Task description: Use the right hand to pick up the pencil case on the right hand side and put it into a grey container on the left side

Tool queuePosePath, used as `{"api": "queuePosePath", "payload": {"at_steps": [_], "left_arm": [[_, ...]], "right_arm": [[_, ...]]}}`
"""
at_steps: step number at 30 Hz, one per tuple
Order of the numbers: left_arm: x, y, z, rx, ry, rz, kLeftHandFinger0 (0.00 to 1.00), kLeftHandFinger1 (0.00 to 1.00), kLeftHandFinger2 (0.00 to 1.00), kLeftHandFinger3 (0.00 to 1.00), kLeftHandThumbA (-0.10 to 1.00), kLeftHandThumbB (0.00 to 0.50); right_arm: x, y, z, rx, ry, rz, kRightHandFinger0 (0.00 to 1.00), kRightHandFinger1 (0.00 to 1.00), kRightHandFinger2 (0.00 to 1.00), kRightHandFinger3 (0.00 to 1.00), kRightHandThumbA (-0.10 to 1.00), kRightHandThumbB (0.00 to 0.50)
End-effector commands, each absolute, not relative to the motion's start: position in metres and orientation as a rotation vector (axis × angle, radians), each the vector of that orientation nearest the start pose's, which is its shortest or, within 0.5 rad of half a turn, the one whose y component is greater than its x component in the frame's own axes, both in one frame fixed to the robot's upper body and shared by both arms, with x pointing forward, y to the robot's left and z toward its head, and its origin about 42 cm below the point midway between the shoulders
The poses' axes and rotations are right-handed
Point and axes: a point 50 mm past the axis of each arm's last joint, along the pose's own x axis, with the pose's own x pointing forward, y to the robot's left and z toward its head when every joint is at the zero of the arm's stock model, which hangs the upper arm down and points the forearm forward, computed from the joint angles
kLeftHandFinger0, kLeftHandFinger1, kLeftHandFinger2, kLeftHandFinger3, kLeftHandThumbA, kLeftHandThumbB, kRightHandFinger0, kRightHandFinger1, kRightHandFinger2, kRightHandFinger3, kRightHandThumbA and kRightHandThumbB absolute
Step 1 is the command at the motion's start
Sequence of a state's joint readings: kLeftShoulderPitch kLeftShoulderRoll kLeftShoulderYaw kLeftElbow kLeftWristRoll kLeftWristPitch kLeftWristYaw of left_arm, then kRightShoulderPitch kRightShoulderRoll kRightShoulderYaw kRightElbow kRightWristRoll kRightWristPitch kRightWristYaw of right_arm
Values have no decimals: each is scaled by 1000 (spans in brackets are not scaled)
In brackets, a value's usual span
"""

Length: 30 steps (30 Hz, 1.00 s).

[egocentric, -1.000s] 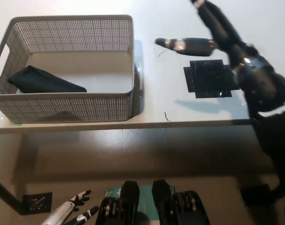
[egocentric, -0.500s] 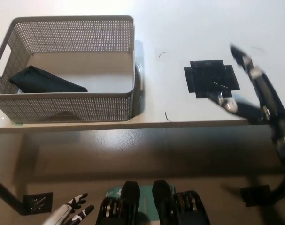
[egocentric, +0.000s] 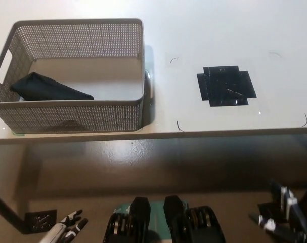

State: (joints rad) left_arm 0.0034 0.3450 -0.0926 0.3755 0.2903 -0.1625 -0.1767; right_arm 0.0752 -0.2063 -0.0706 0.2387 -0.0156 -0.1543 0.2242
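The pencil case (egocentric: 47, 87) lies inside the grey container (egocentric: 72, 115) — delivery looks finished. The right hand (egocentric: 282, 215) has dropped well below the container's surface (egocentric: 219, 30), fingers indistinct — I cannot tell their state; the left hand (egocentric: 67, 228) rests low, fingers apart.

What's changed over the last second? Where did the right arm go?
The right hand has pulled back off the table, from above the black patch down to the lower right, holding nothing. The left hand sank slightly at the lower left. The pencil case stayed in the grey basket.
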Motion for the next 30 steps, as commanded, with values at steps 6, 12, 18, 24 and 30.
{"api": "queuePosePath", "payload": {"at_steps": [6, 12, 18, 24, 30], "left_arm": [[246, 341, 18, 488, 191, -163, 1000, 1000, 1000, 1000, 1000, 262], [240, 348, 15, 386, 160, -99, 1000, 1000, 1000, 1000, 1000, 250], [249, 348, 20, 354, 127, -95, 1000, 1000, 1000, 1000, 1000, 290], [258, 348, 24, 351, 130, -100, 1000, 1000, 1000, 1000, 1000, 321], [262, 350, 29, 342, 116, -97, 1000, 1000, 1000, 1000, 1000, 336]], "right_arm": [[240, -316, -8, -167, 143, 142, 1000, 1000, 1000, 1000, 1000, 338], [264, -306, -11, -166, 155, 226, 1000, 1000, 1000, 1000, 1000, 299], [274, -304, -6, -235, 146, 258, 1000, 1000, 1000, 1000, 1000, 292], [270, -306, -8, -246, 151, 244, 1000, 1000, 1000, 1000, 1000, 316], [269, -306, -7, -229, 153, 231, 1000, 1000, 1000, 1000, 1000, 301]]}}
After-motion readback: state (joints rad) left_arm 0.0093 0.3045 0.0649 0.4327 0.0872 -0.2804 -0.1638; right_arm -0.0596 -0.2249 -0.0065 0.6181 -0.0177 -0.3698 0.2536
